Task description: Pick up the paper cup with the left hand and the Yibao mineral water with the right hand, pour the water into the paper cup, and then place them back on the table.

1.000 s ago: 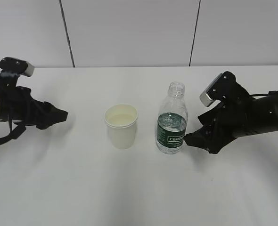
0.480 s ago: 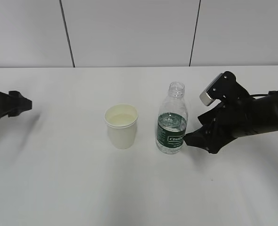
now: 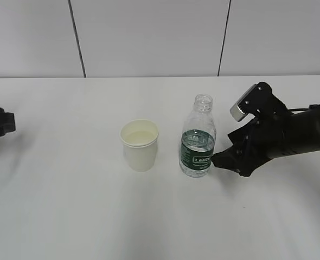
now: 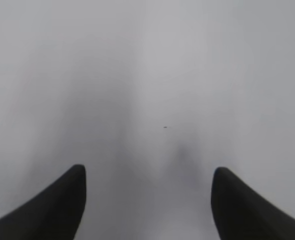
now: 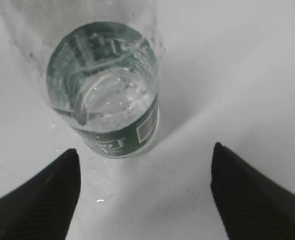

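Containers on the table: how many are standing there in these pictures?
2. The paper cup stands upright near the table centre; the Yibao mineral water stands uncapped just to its right, beside the open right hand. No others show.

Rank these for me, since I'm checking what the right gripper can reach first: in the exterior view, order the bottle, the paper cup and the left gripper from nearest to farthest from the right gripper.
From the right gripper:
1. Yibao mineral water, just to its left, right by the fingertips.
2. Paper cup, farther left, beyond the bottle.
3. Left gripper, at the far left edge of the table.
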Action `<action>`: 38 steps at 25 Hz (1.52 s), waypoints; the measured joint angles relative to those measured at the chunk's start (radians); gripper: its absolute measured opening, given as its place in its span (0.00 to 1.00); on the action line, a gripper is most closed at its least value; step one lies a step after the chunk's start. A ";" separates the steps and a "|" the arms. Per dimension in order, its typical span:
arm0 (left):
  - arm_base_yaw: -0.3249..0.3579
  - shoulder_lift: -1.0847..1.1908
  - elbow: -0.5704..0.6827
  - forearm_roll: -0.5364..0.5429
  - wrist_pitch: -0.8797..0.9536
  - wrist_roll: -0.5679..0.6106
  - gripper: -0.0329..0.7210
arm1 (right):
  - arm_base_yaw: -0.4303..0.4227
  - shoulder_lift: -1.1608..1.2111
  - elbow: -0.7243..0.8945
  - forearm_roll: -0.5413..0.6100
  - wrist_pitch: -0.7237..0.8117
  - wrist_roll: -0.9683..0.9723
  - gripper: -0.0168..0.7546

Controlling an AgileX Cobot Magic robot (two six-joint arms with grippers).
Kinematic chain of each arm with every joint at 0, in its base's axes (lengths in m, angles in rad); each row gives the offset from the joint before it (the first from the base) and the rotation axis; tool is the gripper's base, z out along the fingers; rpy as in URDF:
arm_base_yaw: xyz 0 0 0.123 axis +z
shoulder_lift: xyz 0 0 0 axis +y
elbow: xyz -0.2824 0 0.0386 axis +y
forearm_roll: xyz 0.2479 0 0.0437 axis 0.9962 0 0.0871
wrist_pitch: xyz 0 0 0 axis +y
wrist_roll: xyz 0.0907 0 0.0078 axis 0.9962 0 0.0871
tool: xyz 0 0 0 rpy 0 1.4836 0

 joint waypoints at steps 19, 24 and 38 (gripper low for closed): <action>-0.050 -0.154 0.005 -0.303 0.541 0.361 0.72 | 0.000 0.000 0.000 0.000 -0.022 0.040 0.79; -0.051 -0.161 0.005 -0.808 0.700 0.971 0.72 | 0.000 0.000 0.000 -0.002 -0.024 0.043 0.79; -0.053 -0.609 0.118 -1.137 0.798 1.277 0.72 | 0.000 0.000 0.000 -0.016 -0.094 0.077 0.79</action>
